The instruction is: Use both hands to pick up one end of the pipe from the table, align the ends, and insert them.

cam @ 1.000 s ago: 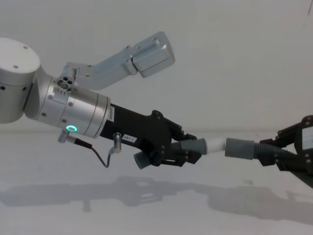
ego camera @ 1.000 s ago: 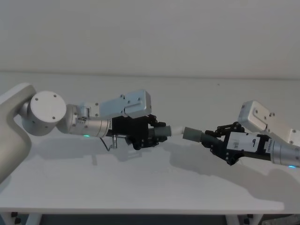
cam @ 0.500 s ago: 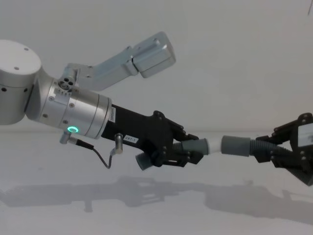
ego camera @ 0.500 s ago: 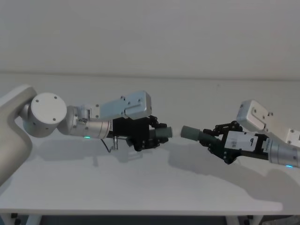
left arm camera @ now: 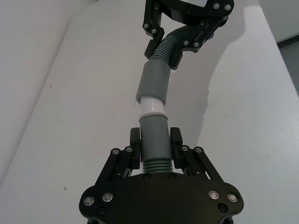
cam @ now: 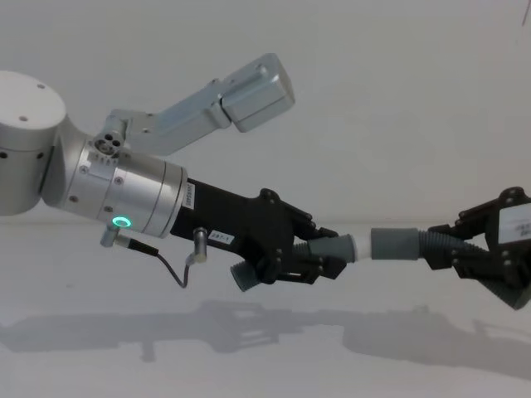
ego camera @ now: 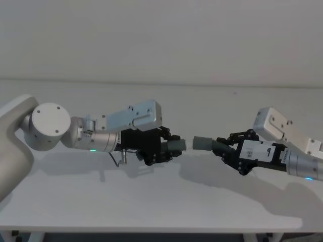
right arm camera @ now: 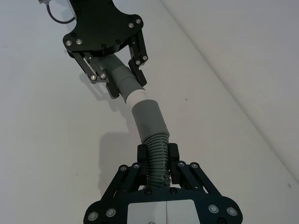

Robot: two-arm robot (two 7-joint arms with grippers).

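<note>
Both pipe pieces hang above the white table (ego camera: 151,201). My left gripper (ego camera: 169,146) is shut on one grey piece (left arm camera: 154,140), whose pale narrow tip (left arm camera: 152,106) points at the other piece. My right gripper (ego camera: 225,149) is shut on the ribbed part of the second piece (right arm camera: 158,156), and its wide collar (right arm camera: 148,118) faces the tip. In the chest view the tip (cam: 362,246) meets the collar's mouth (cam: 394,244); a short pale band shows between the two. The pieces stand at a slight angle to each other. How deep the tip sits I cannot tell.
A thin grey cable (cam: 178,269) loops under the left wrist. The silver camera housing (ego camera: 135,115) rides over the left arm, a white one (ego camera: 277,125) over the right. The arms' shadows lie on the table below.
My right gripper has moved left with its piece, closing the gap. The collar now touches the pale tip. The left arm has shifted only slightly.
</note>
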